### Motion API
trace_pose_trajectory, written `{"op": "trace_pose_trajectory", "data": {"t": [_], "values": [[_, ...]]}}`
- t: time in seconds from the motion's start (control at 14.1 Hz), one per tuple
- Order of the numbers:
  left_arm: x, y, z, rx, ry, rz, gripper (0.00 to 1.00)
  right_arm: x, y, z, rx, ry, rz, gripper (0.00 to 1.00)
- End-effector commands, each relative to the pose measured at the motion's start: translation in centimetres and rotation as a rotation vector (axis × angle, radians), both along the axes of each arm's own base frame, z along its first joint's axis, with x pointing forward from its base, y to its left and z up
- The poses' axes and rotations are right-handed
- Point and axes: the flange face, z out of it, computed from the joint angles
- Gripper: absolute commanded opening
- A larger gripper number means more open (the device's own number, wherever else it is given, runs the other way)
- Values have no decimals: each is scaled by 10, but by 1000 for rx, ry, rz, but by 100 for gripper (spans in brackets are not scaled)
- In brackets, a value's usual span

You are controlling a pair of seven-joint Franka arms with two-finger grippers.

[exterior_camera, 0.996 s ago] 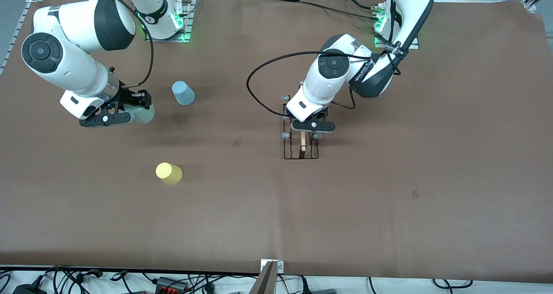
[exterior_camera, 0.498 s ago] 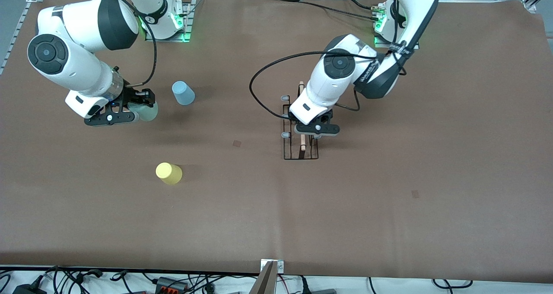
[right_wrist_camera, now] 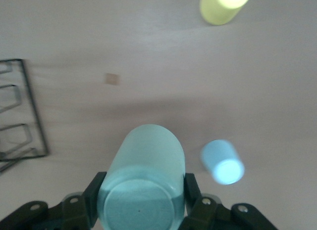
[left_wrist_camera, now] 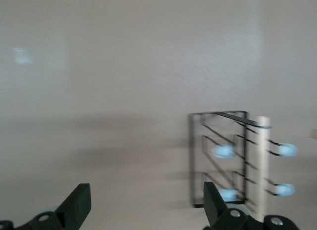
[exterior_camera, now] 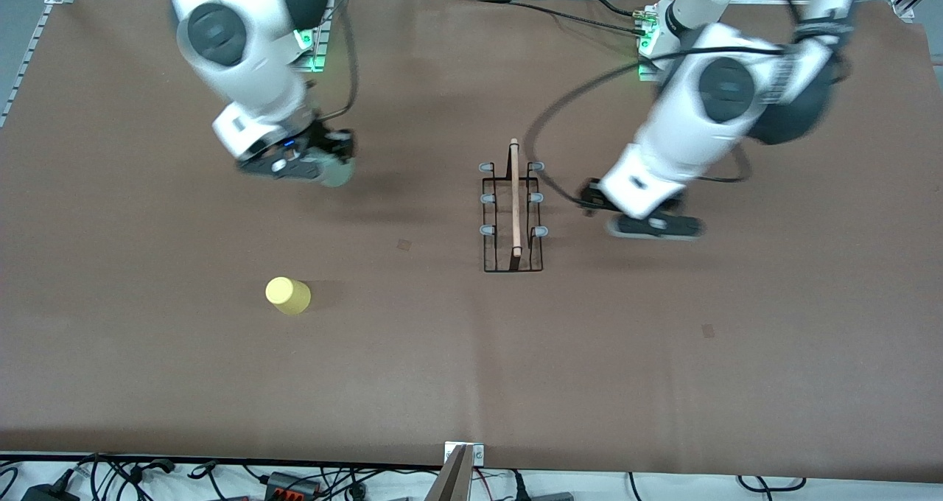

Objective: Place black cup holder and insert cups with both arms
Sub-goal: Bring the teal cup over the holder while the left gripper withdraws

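Observation:
The black cup holder [exterior_camera: 513, 217] stands on the brown table mid-table, its wooden rod handle [exterior_camera: 514, 195] free; it also shows in the left wrist view [left_wrist_camera: 218, 158] and the right wrist view [right_wrist_camera: 25, 116]. My left gripper [exterior_camera: 652, 225] is open and empty beside the holder, toward the left arm's end [left_wrist_camera: 146, 205]. My right gripper [exterior_camera: 318, 163] is shut on the pale green cup [right_wrist_camera: 143, 165], held up over the table [exterior_camera: 337, 174]. The light blue cup [right_wrist_camera: 223, 161] stands below it, hidden by the arm in the front view. The yellow cup [exterior_camera: 288, 295] stands nearer the front camera.
Small brown patches [exterior_camera: 404, 244] mark the table cover. Cables [exterior_camera: 295, 479] lie along the table's front edge. The arms' bases [exterior_camera: 295, 37] stand at the table's edge farthest from the front camera.
My left gripper let go of the holder's handle and swung away toward the left arm's end. My right gripper carried the green cup toward the middle, over the blue cup.

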Motion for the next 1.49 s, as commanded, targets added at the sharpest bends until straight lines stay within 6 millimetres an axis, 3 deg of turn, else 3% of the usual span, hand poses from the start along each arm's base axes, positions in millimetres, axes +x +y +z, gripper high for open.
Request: {"op": "trace_pose_trajectory", "data": {"t": [0.0,0.21,0.36,0.57,0.71,0.85,1.14,1.28,1.42], "values": [[5,62,18,32,-2,-37,100,-3,87,2,23,-15,-142,2],[-2,108,41,59,23,-21,99,-24,168,-22,48,-40,-232,2],[-13,131,61,111,35,-51,99,-39,195,-38,70,-63,-240,2],[-30,150,66,175,137,-104,99,-52,215,-62,40,-85,-236,2],[-29,166,69,163,141,-138,100,-56,224,-80,35,-89,-239,2],[-28,172,69,154,147,-133,100,-57,231,-94,53,-94,-265,3],[-30,175,76,147,177,-145,100,-55,233,-103,48,-115,-252,4],[-26,177,80,117,153,-144,100,-56,238,-117,56,-114,-248,17],[-24,194,85,43,112,-85,100,-57,241,-128,52,-111,-241,65]]}}
